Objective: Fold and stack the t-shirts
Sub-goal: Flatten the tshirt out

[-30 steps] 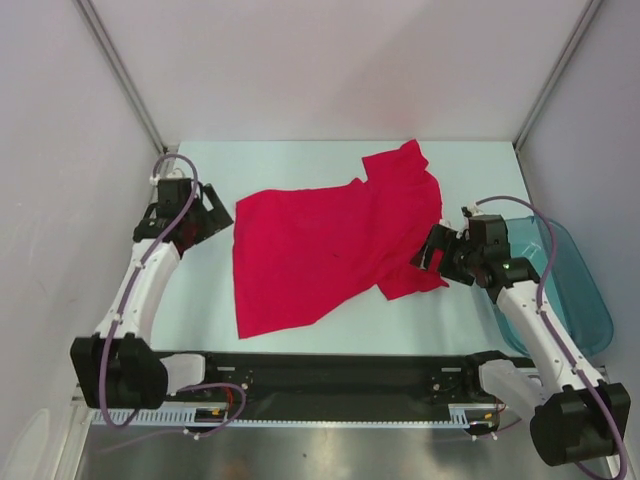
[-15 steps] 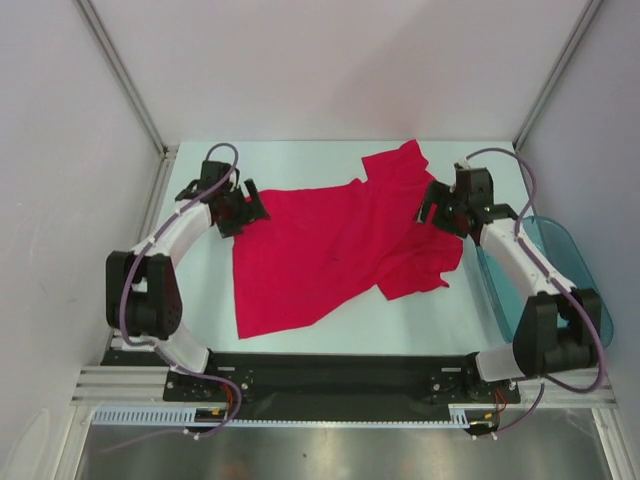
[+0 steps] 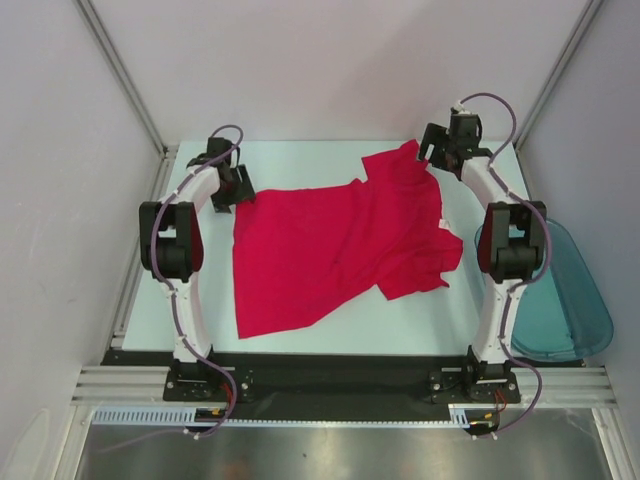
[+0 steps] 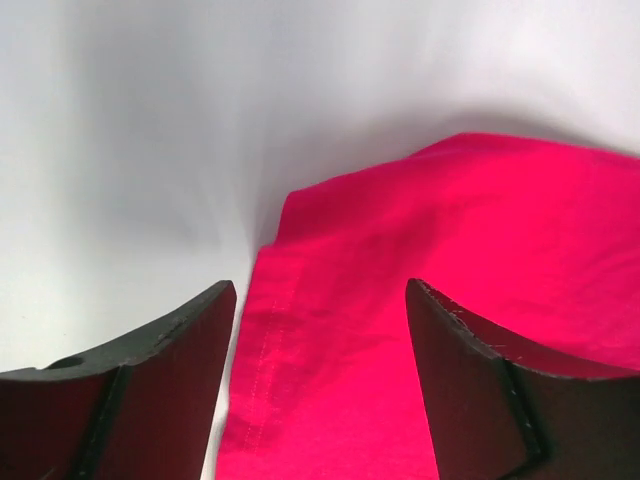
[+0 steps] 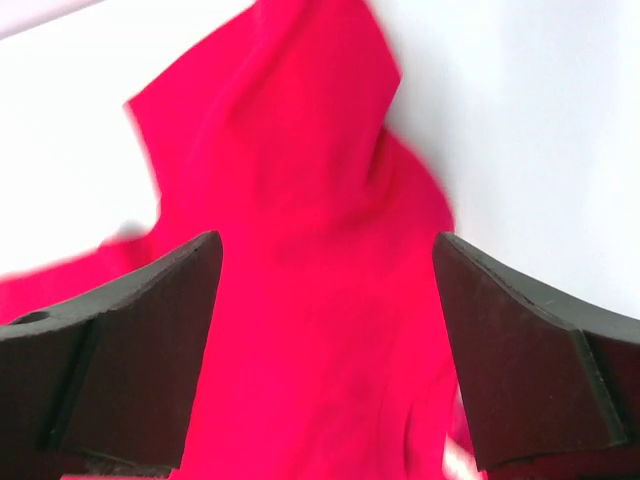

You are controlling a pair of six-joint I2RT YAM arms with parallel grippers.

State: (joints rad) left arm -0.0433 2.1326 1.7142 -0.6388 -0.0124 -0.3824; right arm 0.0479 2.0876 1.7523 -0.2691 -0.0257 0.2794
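One red t-shirt (image 3: 335, 245) lies spread and rumpled on the pale table, with a sleeve bunched at the far right and a fold at the right edge. My left gripper (image 3: 236, 190) is open at the shirt's far left corner; in the left wrist view the hemmed corner of the shirt (image 4: 420, 300) lies between the open jaws (image 4: 320, 380). My right gripper (image 3: 432, 150) is open above the shirt's far right tip; in the right wrist view red cloth (image 5: 320, 300) fills the gap between the jaws (image 5: 325, 350).
A translucent teal plastic bin (image 3: 560, 290) stands at the right edge of the table. Grey walls with metal posts (image 3: 120, 70) enclose the table on three sides. The arm bases sit on a black rail (image 3: 330, 380) at the near edge.
Both arms have swung from the shirt's sides to its far corners: the left gripper up and right, the right gripper up from near the bin. The shirt has not moved.
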